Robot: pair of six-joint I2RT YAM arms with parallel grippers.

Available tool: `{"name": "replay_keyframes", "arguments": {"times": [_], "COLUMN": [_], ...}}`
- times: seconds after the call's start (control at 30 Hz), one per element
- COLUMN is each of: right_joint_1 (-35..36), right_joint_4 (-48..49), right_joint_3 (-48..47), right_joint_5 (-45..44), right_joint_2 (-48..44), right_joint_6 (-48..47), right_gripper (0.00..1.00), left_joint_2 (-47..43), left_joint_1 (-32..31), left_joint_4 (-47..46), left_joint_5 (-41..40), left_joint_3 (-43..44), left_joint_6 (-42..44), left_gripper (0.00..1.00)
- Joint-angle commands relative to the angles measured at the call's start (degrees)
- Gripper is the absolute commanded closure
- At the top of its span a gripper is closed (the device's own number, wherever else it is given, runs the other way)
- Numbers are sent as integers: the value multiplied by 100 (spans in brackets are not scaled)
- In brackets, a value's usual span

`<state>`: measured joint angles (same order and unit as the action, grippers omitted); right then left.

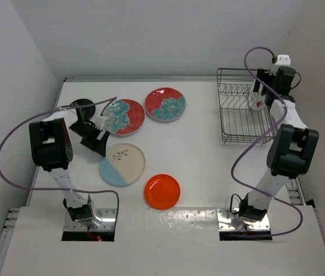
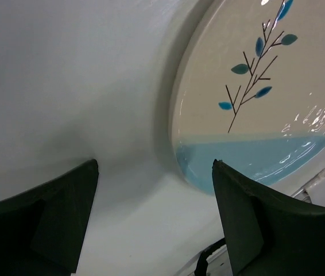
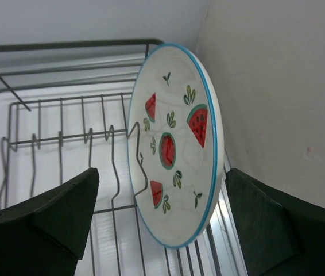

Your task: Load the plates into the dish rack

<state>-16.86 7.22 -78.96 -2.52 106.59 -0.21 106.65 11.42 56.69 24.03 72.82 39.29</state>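
By my judgement one of six was loaded: the watermelon plate (image 3: 177, 144) stood on edge in the dish rack (image 1: 227, 138), the right gripper (image 3: 161, 172) spread open around it; the left gripper (image 2: 154, 167) gaped beside the cream-and-blue plate (image 1: 122, 164); that, the floral plates (image 1: 123, 117), the orange plate (image 1: 162, 191) and the black plate (image 1: 81, 106) lay on the table (image 1: 208, 167).

The watermelon plate (image 3: 177, 144) looks like glazed ceramic, glossy, with a smooth face. The dish rack (image 3: 65, 45), at 2 o'clock on the worktop (image 2: 65, 86), is thin dark metal wire. The worktop is smooth matt white. The sprig plate (image 2: 254, 103) gleams with highlights.
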Motion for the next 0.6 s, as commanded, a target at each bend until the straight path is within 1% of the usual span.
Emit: {"name": "replay_keyframes", "arguments": {"times": [0.0, 0.1, 0.17, 0.2, 0.23, 0.33, 0.37, 0.4, 0.53, 0.57], "right_joint_1": [139, 236, 376, 507, 569, 788, 842, 895, 1097, 1158], "right_joint_4": [253, 201, 174, 200, 253, 402, 437, 490, 473, 429], "right_joint_3": [161, 328, 512, 713, 715, 1188, 1346, 1435, 1874, 1988], "right_joint_5": [-2, -169, -187, -196, -257, -406, -415, -494, -688, -688], "right_joint_2": [-665, -1034, -1296, -1472, -1691, -2201, -2299, -2622, -3222, -3319], "right_joint_6": [-146, -164, -173, -190, -225, -287, -287, -278, -111, -76], "right_gripper": [10, 9, 9, 9, 9, 9, 9, 9, 9, 9], "left_joint_2": [277, 461, 515, 593, 594, 594, 594, 594, 594, 663], "left_joint_1": [27, 27, -26, -104, -105, -298, -368, -369, -570, -640], "left_joint_4": [-88, -149, -149, -201, -202, -412, -465, -526, -650, -702], "left_joint_5": [575, 655, 655, 603, 603, 384, 235, 181, 6, -73], "left_joint_3": [-101, -215, -285, -373, -426, -680, -742, -856, -988, -989], "left_joint_6": [-97, -149, -149, -149, -149, -298, -299, -377, -544, -606], "left_gripper": [16, 21, 29, 35, 39, 47, 49, 49, 55, 67]}}
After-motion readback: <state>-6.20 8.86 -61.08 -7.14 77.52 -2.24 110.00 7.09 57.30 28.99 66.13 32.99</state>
